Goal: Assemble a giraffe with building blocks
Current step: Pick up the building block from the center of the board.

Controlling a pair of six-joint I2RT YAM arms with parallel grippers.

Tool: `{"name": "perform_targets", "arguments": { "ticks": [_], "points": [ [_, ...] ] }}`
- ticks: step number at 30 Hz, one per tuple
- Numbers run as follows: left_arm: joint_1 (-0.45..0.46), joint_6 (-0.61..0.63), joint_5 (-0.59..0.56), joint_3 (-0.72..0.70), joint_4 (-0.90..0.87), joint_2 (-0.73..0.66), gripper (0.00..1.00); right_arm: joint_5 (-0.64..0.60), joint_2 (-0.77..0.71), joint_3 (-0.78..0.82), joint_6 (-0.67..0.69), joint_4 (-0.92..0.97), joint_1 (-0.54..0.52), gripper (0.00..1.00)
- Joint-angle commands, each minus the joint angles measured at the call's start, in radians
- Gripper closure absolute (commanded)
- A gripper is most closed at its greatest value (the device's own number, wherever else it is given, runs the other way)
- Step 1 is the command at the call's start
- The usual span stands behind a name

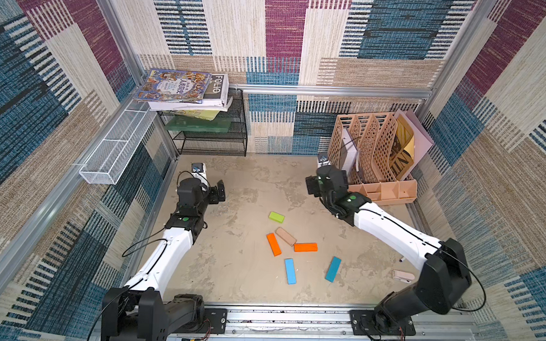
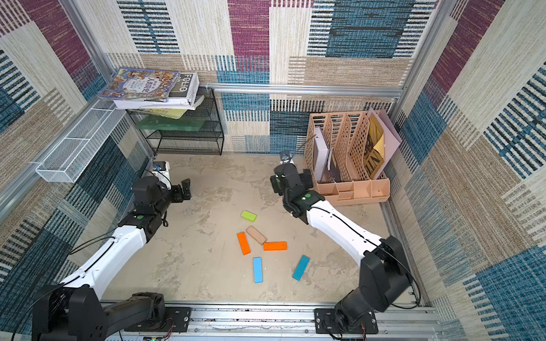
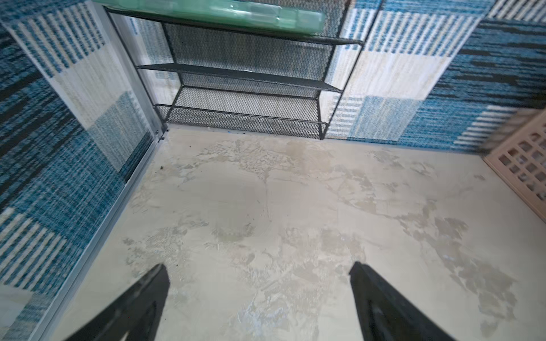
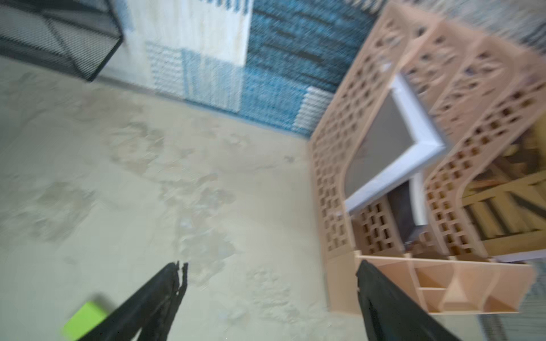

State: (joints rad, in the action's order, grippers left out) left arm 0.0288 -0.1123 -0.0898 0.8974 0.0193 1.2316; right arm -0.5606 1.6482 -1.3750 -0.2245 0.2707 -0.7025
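Six building blocks lie loose on the floor in both top views, and no giraffe shape shows. The lime-green block lies farthest back. Nearer come the tan block, two orange blocks and two blue blocks. My left gripper hangs open and empty at the left, well away from the blocks. Beside the organiser, behind the lime-green block, my right gripper is open and empty.
A black mesh shelf with books on top stands at the back left. A white wire basket hangs on the left wall. A peach file organiser stands at the back right. A small pink object lies by the right arm.
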Motion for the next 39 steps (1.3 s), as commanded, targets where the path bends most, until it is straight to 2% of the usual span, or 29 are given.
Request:
{"name": "perform_targets", "arguments": {
  "ticks": [1, 4, 8, 11, 13, 18, 24, 39],
  "points": [
    [0.005, -0.071, -0.015, 0.073, -0.24, 0.058, 0.01, 0.201, 0.115, -0.121, -0.247, 0.304, -0.047, 0.04],
    [0.008, -0.077, -0.025, 0.085, -0.261, 0.087, 0.02, 0.214, 0.256, -0.283, -0.427, 0.431, -0.089, 0.04],
    [0.01, -0.086, -0.038, 0.104, -0.29, 0.117, 0.03, 0.206, 0.504, -0.592, -0.682, 0.704, -0.123, 0.04],
    [0.012, -0.093, -0.047, 0.138, -0.334, 0.143, 0.03, 0.221, 0.652, -0.781, -0.795, 0.848, -0.13, 0.04],
    [0.014, -0.096, -0.051, 0.149, -0.35, 0.152, 0.03, 0.235, 0.698, -0.834, -0.838, 0.876, -0.132, 0.03],
    [0.029, -0.095, -0.06, 0.153, -0.356, 0.146, 0.03, 0.304, 0.733, -0.829, -0.901, 0.846, -0.128, 0.02],
    [0.035, -0.102, -0.057, 0.184, -0.392, 0.165, 0.03, 0.322, 0.762, -0.83, -0.912, 0.822, -0.122, 0.0],
    [0.04, -0.104, -0.054, 0.181, -0.389, 0.152, 0.03, 0.348, 0.824, -0.829, -0.906, 0.78, -0.127, 0.07]
  ]
}}
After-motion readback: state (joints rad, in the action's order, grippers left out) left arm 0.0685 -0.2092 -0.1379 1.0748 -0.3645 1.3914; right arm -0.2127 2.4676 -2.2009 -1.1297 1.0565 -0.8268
